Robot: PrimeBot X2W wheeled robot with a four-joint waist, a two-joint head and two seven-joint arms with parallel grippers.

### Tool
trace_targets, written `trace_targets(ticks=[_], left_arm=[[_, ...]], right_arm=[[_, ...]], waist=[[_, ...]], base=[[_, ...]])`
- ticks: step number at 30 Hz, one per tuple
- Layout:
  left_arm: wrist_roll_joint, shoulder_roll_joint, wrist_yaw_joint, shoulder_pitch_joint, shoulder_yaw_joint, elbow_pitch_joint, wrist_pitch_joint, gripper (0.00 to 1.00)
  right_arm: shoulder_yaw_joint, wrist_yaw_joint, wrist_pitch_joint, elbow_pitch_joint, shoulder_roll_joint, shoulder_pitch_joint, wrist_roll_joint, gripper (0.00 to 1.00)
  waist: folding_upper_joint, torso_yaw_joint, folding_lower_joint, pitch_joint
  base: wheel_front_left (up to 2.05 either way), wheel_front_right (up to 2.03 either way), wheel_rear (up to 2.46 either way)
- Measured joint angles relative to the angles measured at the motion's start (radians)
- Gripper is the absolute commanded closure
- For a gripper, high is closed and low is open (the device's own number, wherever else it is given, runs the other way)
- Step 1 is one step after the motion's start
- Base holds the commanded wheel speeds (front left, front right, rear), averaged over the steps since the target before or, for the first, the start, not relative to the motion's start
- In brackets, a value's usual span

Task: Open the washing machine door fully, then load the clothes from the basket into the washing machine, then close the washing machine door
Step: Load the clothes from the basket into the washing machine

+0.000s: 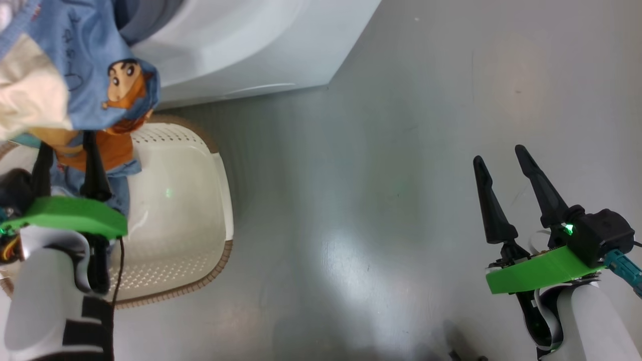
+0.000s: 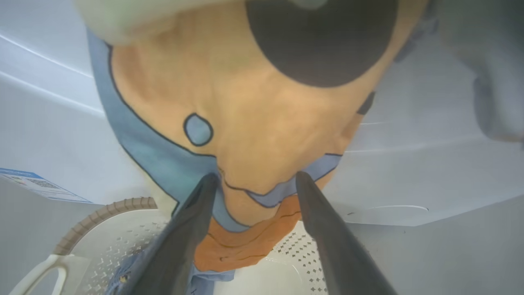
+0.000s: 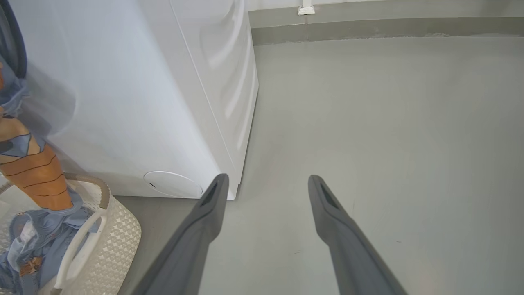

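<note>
Over the basket (image 1: 175,235), clothes (image 1: 85,65) partly mask the spread left gripper (image 1: 66,140); right gripper (image 1: 498,154) spread.

Soft matt printed cloth of the clothes (image 1: 90,65) at the left gripper (image 1: 65,143) fingertips. Beneath it, a perforated smooth plastic basket (image 1: 190,210). Beyond, the glossy white washing machine (image 1: 241,45). The floor (image 1: 376,200) is smooth and faintly sheened.

Sticker (image 2: 39,184): blue and white, on the washer (image 2: 45,131) front; it carries small print and a code-like patch, all too blurred to read.
Clothes (image 1: 80,55): dark scrawled marks on blue cloth beside a cartoon face; no letters can be made out.
Readable text: none.
</note>
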Motion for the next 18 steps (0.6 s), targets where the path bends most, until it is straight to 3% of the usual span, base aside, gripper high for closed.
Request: trace_targets(ticks=[6,7,8,9,12,18], left_arm=[[-0.034,0.009,-0.017,-0.091,0.044,0.040,0.000,0.02],[-0.035,0.010,-0.017,-0.097,0.050,0.028,0.000,0.36],[-0.037,0.010,-0.018,-0.103,0.056,0.018,0.000,0.88],[-0.036,0.010,-0.022,-0.104,0.054,0.007,0.000,1.00],[-0.056,0.003,-0.025,-0.102,0.034,-0.021,0.000,1.00],[-0.162,0.003,-0.025,-0.051,-0.122,-0.140,0.000,1.00]], right_arm=[[0.000,0.000,0.000,-0.004,0.000,-0.005,0.000,0.00],[0.000,0.000,0.000,-0.004,0.000,-0.006,0.000,0.00],[0.000,0.000,0.000,-0.004,0.000,-0.006,0.000,0.00],[-0.002,0.000,0.000,-0.004,0.000,-0.006,0.000,0.00],[-0.010,0.000,0.000,-0.004,0.000,-0.006,0.000,0.00],[-0.012,0.000,0.000,0.004,0.001,-0.006,0.000,0.00]], waist=[[0.0000,-0.010,0.0000,0.032],[0.0000,-0.012,0.0000,0.035],[0.0000,-0.014,0.0001,0.037],[0.0000,-0.015,0.0000,0.038],[0.0000,-0.013,0.0000,0.033],[-0.0001,0.000,0.0000,0.000]], base=[[0.00,0.00,0.00],[0.00,0.00,0.00],[0.00,0.00,0.00],[0.00,0.00,0.00],[0.00,0.00,0.00],[0.00,0.00,0.00]])
